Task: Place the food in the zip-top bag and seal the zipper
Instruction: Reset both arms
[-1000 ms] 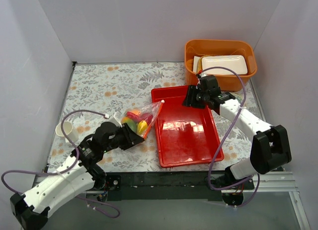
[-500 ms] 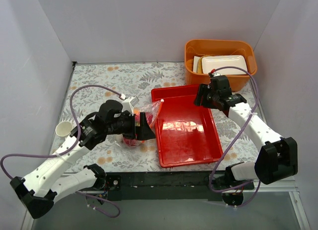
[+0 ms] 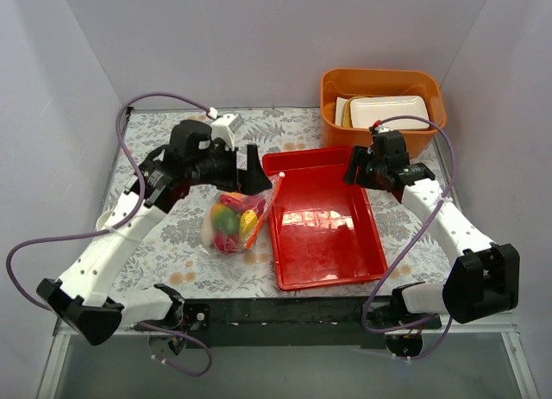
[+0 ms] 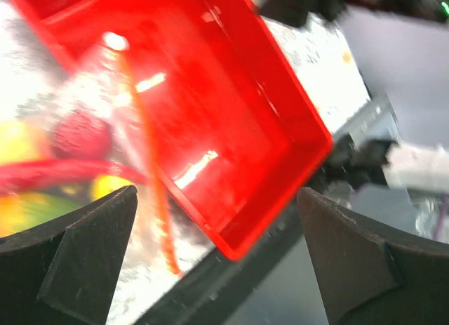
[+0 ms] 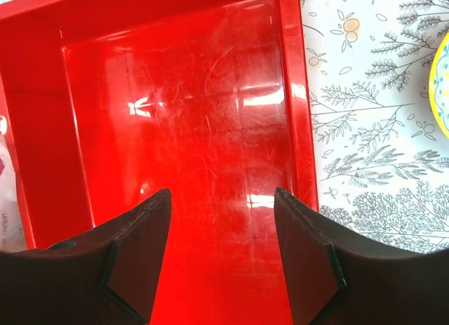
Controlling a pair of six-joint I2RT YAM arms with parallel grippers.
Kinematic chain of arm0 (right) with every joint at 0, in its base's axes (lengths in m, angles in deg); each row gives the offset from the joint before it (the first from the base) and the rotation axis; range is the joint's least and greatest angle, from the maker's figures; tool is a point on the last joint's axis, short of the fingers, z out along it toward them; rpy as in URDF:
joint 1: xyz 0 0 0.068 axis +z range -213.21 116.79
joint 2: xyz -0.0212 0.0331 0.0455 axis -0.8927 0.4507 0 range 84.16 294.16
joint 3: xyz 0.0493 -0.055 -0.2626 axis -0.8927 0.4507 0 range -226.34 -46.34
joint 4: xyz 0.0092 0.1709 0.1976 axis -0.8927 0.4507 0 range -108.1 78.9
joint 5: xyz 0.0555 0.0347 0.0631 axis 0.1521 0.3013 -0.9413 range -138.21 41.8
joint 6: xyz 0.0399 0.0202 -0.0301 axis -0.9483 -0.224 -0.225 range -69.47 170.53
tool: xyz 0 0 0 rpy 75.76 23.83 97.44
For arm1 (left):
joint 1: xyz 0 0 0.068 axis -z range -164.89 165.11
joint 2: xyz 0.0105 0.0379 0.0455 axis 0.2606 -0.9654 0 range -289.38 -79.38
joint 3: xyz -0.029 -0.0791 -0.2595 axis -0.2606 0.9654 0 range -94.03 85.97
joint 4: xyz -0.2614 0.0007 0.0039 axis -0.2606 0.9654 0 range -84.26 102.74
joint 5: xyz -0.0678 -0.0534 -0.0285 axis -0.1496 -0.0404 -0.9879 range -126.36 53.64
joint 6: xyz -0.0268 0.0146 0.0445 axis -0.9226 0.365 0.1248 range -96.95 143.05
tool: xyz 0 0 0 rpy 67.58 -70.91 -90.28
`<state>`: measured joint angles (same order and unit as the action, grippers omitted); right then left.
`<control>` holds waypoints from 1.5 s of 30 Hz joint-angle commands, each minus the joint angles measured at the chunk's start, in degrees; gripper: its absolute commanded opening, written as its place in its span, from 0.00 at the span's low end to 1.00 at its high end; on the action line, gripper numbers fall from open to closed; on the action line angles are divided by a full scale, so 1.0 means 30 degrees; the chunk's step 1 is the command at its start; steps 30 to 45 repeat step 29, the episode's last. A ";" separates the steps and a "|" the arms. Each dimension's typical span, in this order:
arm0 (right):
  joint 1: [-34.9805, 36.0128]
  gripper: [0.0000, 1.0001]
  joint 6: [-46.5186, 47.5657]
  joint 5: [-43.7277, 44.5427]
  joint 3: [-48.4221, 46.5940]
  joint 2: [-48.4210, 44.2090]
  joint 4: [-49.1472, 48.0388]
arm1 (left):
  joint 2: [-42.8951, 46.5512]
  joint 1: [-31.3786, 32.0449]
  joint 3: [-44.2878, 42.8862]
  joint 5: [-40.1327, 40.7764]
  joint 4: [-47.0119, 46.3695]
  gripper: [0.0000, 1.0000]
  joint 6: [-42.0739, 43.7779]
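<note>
The zip-top bag (image 3: 231, 220) lies on the flowered cloth just left of the red tray. Food (image 3: 225, 218) in red, yellow and green is heaped inside it. The zipper (image 3: 259, 218) runs along the bag edge beside the tray. My left gripper (image 3: 246, 173) hangs open above the bag's far end with nothing in it. The left wrist view is blurred and shows the zipper (image 4: 151, 177), red food (image 4: 81, 132) and wide open jaws. My right gripper (image 3: 364, 170) stands open over the tray's far right part, and my right gripper (image 5: 221, 195) holds nothing.
The red tray (image 3: 289, 283) has bare floor (image 5: 210, 114) under the right gripper. An orange tub (image 3: 332, 102) with a white foam tray (image 3: 388, 111) stands at the back right. A patterned bowl (image 5: 443, 79) shows at the right wrist view's edge.
My left gripper opened, let go of the bag and rose toward the far side. The bag now rests on the cloth. My right gripper shifted slightly right.
</note>
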<state>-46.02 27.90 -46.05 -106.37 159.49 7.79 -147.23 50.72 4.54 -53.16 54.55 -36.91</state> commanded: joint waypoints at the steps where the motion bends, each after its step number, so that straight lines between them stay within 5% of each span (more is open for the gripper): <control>1: -0.0309 0.68 0.0542 0.0131 -0.0088 -0.1084 0.0481 | -0.1374 -0.4715 -0.0133 -0.1984 -0.1264 0.98 0.1619; 9: -0.0749 0.70 0.1449 0.1418 0.0146 -0.2521 0.1358 | -0.0351 -0.6159 0.5077 0.1905 -0.8181 0.98 0.0448; 22: -0.2331 0.98 0.2184 0.5724 0.3714 -0.5915 0.1274 | -0.0674 -0.6188 0.6661 0.4866 -1.0937 0.98 0.0944; 27: -0.2595 0.98 0.1247 0.8508 0.5885 -0.7675 -0.0302 | 0.0030 -0.6159 0.8946 0.5363 -1.3163 0.98 0.0887; 29: -0.2624 0.98 0.0197 1.0312 0.6880 -0.8467 -0.0544 | 0.0235 -0.6188 0.9416 0.6177 -1.3401 0.98 0.1003; 45: -0.2624 0.98 0.0197 1.0312 0.6880 -0.8467 -0.0544 | 0.0235 -0.6188 0.9416 0.6177 -1.3401 0.98 0.1003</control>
